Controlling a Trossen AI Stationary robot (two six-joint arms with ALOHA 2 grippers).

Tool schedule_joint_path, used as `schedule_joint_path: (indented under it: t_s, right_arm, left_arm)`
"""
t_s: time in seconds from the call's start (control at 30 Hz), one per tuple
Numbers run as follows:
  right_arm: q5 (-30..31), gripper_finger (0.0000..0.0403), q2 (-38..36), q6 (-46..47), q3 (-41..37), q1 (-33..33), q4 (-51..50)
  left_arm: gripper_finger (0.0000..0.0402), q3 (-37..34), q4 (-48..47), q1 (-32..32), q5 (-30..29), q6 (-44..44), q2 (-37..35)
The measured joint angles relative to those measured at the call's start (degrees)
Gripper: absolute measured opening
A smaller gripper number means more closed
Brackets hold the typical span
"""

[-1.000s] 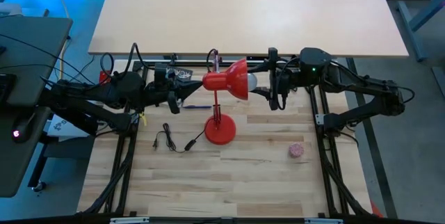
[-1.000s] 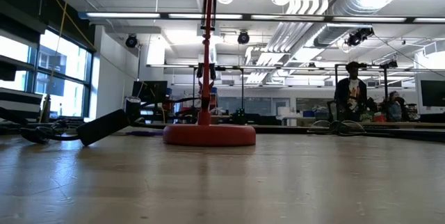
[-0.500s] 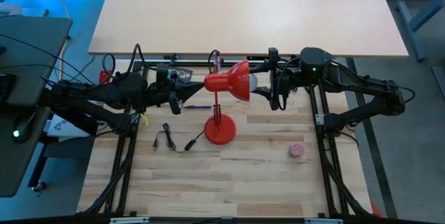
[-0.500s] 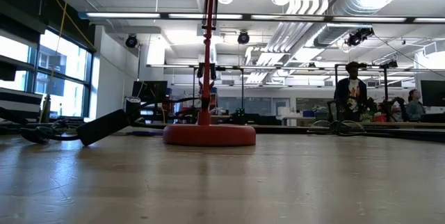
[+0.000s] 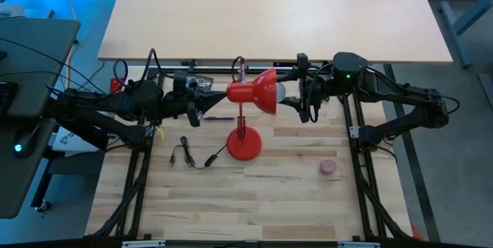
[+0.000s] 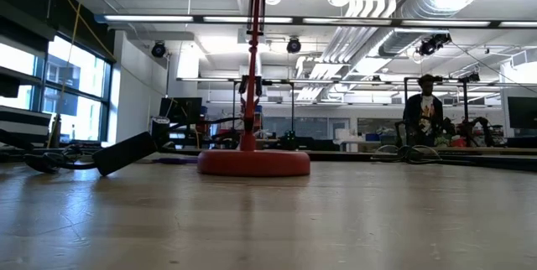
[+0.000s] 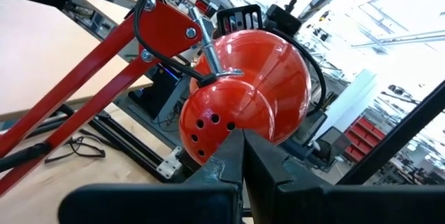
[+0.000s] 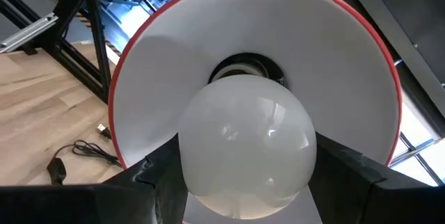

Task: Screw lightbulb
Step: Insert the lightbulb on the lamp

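A red desk lamp stands on its round base [image 5: 244, 146] mid-table, its shade [image 5: 262, 90] turned level toward the table's right. The white lightbulb [image 8: 247, 140] sits in the mouth of the shade, its screw base hidden in the dark socket [image 8: 245, 67]. My right gripper [image 5: 293, 95] comes level from the right and is part open around the bulb. My left gripper [image 5: 217, 97], shut, stands level behind the shade on the left. The low view shows only the lamp's base [image 6: 253, 163] and stem. My left gripper meets the rounded rear cap of the shade [image 7: 221, 123] with its shut fingertips [image 7: 236, 144], level from the table's left. My right gripper pinches the bulb's round glass [image 8: 208, 182] between its two fingers [image 8: 156, 179], one on each side. It comes level from the table's right, along the bulb's axis. The bulb is held level inside the shade, clear of the table.
A small pink ball [image 5: 330, 166] lies to the right of the lamp's base. A black cable with a plug [image 5: 192, 156] lies to its left. A pale tabletop [image 5: 269, 17] adjoins the far edge. A person [image 6: 424, 111] stands far off in the room.
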Motion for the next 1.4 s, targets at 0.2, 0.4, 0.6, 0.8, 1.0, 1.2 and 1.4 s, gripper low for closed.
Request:
schedule_joint_path:
  t_s: [0.2,0.4,0.6,0.8,1.0,1.2,1.4]
  right_arm:
    - [-0.95,0.0228,0.66,1.6,-0.01,0.0,0.32]
    - [-0.8,0.0228,0.66,2.26,-0.01,0.0,0.71]
    - [-0.17,0.0228,0.15,5.71,-0.02,0.02,0.77]
    - [0.76,0.0228,-0.75,7.53,-0.04,0.06,0.59]
    - [4.67,0.0228,-1.57,8.16,-0.07,1.97,-0.47]
    - [11.57,0.0228,-1.62,7.12,-0.07,5.63,-0.44]
    - [15.65,0.0228,-1.62,9.07,-0.07,6.52,-0.46]
  left_arm:
    - [0.0,0.0,-0.06,0.0,-0.05,0.0,0.0]
    - [0.0,-0.02,-0.07,0.0,-0.17,0.0,0.0]
    - [0.0,-0.07,0.48,0.0,-0.6,0.0,0.04]
    - [0.0,-0.09,1.22,0.0,-0.62,0.0,0.15]
    - [0.0,-0.09,1.64,0.0,-0.43,-2.01,0.22]
    - [0.0,-0.09,1.61,0.0,-0.43,-2.54,0.17]
    - [0.0,-0.09,1.64,0.0,-0.61,-4.24,0.15]
